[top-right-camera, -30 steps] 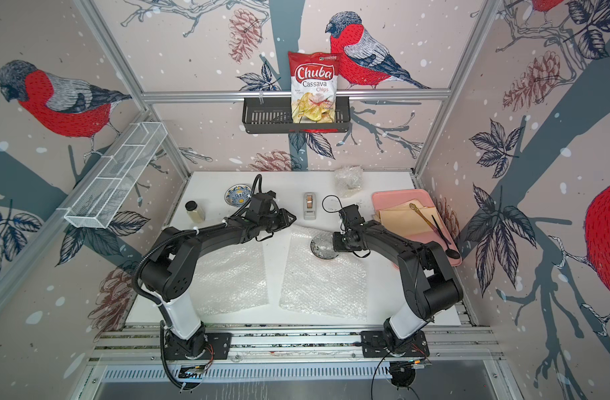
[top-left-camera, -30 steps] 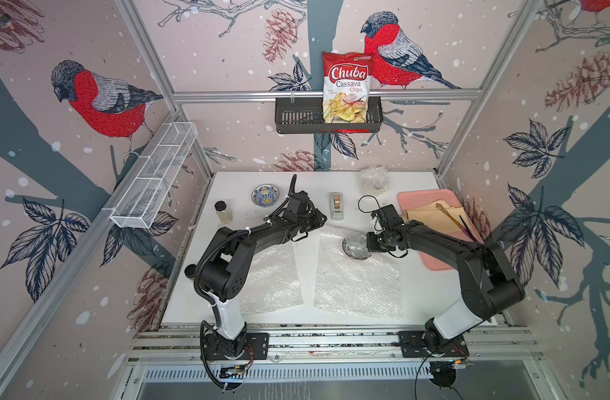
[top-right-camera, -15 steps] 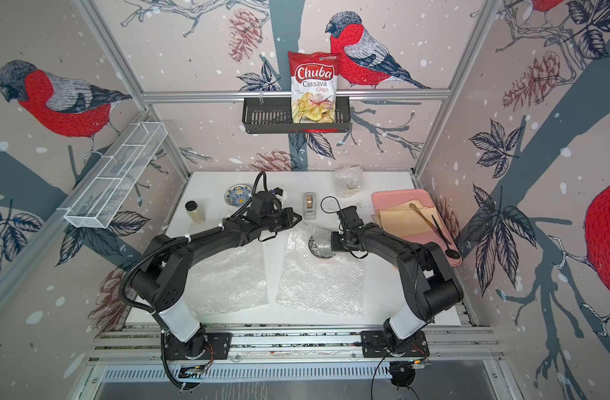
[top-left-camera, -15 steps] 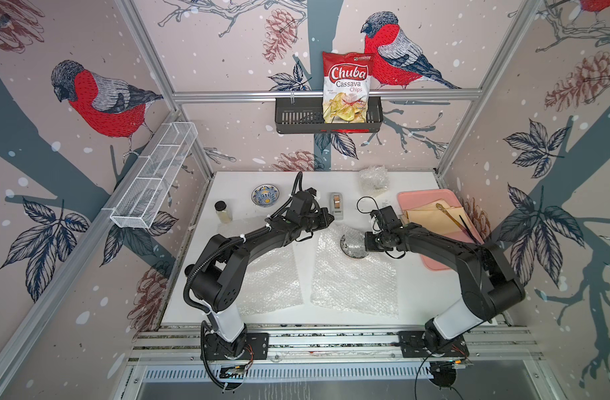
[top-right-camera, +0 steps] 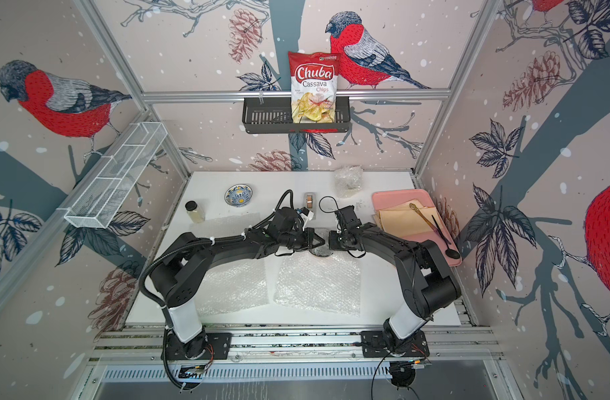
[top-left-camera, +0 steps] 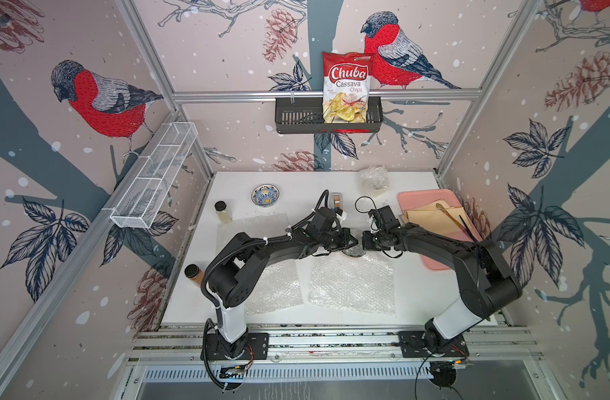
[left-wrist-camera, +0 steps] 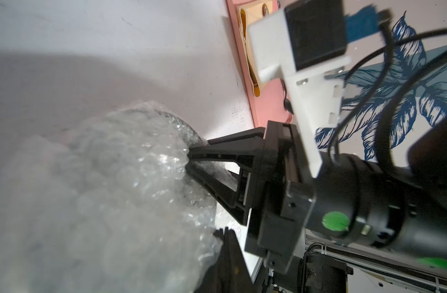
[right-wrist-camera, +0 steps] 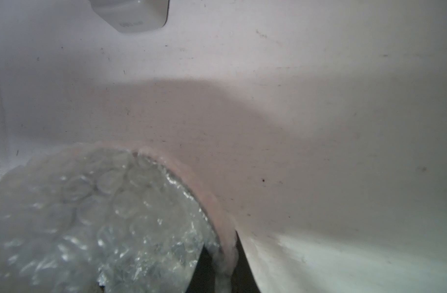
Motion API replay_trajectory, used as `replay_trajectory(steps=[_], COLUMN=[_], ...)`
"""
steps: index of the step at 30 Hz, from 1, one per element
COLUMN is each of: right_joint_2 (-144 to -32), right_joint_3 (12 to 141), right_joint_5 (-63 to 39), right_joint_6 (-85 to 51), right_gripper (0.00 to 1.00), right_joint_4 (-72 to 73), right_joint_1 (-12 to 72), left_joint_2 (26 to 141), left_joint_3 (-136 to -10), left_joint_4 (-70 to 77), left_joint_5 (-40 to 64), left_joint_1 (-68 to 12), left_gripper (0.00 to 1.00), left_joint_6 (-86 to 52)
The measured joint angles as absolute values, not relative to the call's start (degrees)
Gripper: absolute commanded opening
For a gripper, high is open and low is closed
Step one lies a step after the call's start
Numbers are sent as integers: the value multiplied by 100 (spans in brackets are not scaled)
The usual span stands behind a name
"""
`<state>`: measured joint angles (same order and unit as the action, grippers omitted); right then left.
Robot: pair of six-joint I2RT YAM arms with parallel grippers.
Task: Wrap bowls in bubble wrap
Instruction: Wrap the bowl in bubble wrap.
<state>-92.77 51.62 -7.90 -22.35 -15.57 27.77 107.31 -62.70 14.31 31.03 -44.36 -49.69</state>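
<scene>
A dark-patterned bowl (top-left-camera: 354,251) (top-right-camera: 321,252) sits at the far edge of the middle bubble wrap sheet (top-left-camera: 352,285) (top-right-camera: 317,285), mostly hidden under wrap folded over it and by both grippers. My left gripper (top-left-camera: 348,242) (left-wrist-camera: 223,230) is shut on the bubble wrap (left-wrist-camera: 116,190) at the bowl's left side. From the right, my right gripper (top-left-camera: 365,240) (right-wrist-camera: 222,251) is shut on the wrap (right-wrist-camera: 103,215) at the bowl's rim. A blue-and-yellow bowl (top-left-camera: 265,195) lies bare at the back left. A second sheet (top-left-camera: 265,277) lies flat under my left arm.
A crumpled bubble-wrap bundle (top-left-camera: 373,178) sits at the back. A pink tray (top-left-camera: 414,202) with tan paper and utensils is at the right. A tape dispenser (top-left-camera: 336,200) stands behind the grippers. Two jars (top-left-camera: 223,212) (top-left-camera: 194,274) stand along the left edge.
My left gripper has moved right to the bowl and shut. The sheet's far edge has been drawn up over the bowl. The right gripper has stayed at the bowl's rim.
</scene>
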Motion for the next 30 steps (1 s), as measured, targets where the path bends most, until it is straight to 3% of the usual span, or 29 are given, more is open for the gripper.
replay_trajectory(steps=[6,10,17,23,30], right_joint_2=[-9247,-9198,-9019,-8809,-9089], right_joint_3=[5157,5140,5142,5203,5387], right_joint_5=[-829,-943,-1352,-1852,-2351], right_joint_6=[-2244,-2248,-2261,-2217,-2110], right_gripper=[11,19,50,70,74], right_joint_4=[-1553,-1542,-1544,-1553,-1358], right_joint_1=[2781,2783,2668,2333,2342], left_joint_2=[11249,11463,11520,11515,11515], left_joint_3=[-6418,-6600,-6646,-6772,-6829], left_joint_4=[1293,1166,808,530,392], left_joint_5=[2963,2805,2445,2248,2198], left_joint_1=[-4534,-4539,-4550,-4554,-4554], left_gripper=[0,0,0,0,0], left_joint_6=[-4919,-4735,-4451,-4294,-4200])
